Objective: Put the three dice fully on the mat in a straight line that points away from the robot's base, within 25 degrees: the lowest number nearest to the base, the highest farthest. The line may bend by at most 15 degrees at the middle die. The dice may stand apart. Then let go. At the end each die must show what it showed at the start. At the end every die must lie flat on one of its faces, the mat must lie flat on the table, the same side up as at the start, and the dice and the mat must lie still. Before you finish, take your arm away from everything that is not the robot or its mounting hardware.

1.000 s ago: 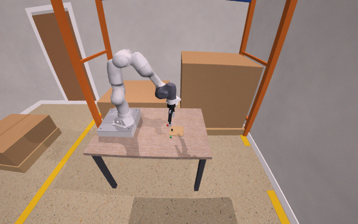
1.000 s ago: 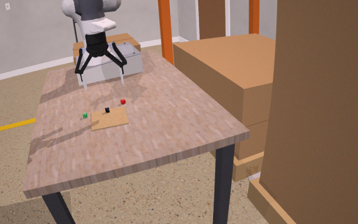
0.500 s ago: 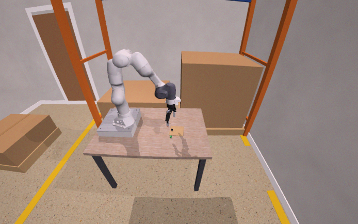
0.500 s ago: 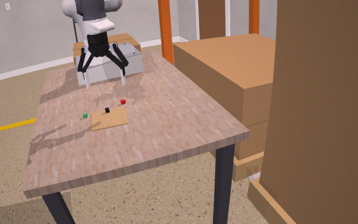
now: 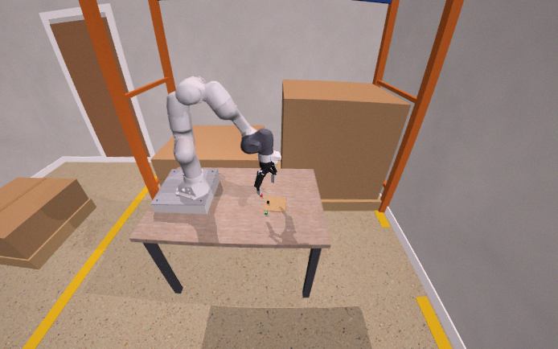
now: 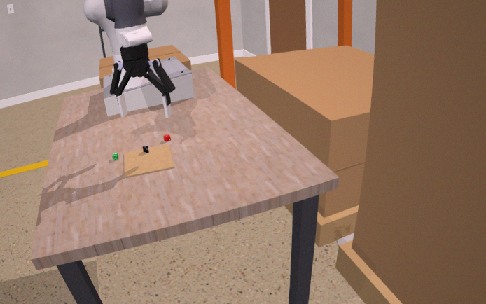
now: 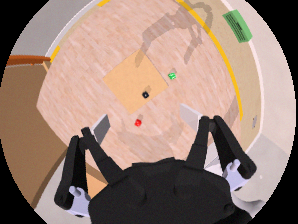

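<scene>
Reading the pips on any of the three dice is not possible: they are too small in every view, so which shows the lowest or highest number cannot be told. From the top view the gripper [image 5: 264, 182] partly covers the red die [image 5: 260, 195], and the wrist view crops the table [image 6: 222, 171] to a circle.

The gripper [image 6: 143, 111] hangs above the table with its jaws spread fully apart and nothing between them; both fingertips [image 6: 166, 109] are off the wood, on the base side of the dice.

The red die [image 6: 167, 137] lies on bare wood just off the mat's [image 6: 150, 162] corner nearest the base. The black die [image 6: 145, 148] stands on the mat right at its base-side edge. The green die [image 6: 115, 156] rests on the wood just beside the mat's side edge, apart from it. In the wrist view the red die [image 7: 137, 123] sits between the fingers' line of sight, the black die [image 7: 145, 96] and green die [image 7: 172, 76] beyond.

Most of the mat's surface beyond the black die is bare, and the wood around it is open toward the far and side edges. A large cardboard box [image 6: 315, 93] stands close along one table edge.
</scene>
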{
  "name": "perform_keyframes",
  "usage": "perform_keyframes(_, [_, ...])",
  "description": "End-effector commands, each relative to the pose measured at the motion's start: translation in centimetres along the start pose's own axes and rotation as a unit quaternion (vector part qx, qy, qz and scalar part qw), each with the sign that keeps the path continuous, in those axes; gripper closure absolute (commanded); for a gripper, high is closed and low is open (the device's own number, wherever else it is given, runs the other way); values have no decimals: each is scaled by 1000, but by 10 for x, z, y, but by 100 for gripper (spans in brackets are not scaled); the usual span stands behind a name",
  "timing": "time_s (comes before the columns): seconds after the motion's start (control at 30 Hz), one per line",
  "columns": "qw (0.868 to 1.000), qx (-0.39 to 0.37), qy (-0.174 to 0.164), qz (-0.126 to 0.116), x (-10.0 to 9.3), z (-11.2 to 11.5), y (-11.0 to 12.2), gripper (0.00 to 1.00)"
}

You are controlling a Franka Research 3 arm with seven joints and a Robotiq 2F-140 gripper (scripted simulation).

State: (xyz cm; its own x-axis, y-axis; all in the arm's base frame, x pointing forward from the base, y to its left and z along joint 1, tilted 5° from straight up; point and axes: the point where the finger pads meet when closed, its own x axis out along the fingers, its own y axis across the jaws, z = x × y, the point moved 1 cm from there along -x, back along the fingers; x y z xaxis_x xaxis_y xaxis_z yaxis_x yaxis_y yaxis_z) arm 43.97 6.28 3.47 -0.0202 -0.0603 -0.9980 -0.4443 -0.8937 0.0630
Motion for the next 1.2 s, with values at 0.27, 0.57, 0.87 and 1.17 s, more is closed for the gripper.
perform_keyframes(0.27, [989, 147, 9, 4, 1, 5, -3, 0])
perform_keyframes(0.57, [977, 212, 9, 4, 2, 9, -5, 0])
perform_keyframes(0.87, [962, 272, 9, 3, 3, 13, -6, 0])
perform_keyframes(1.17, [940, 342, 10, 3, 4, 17, -8, 0])
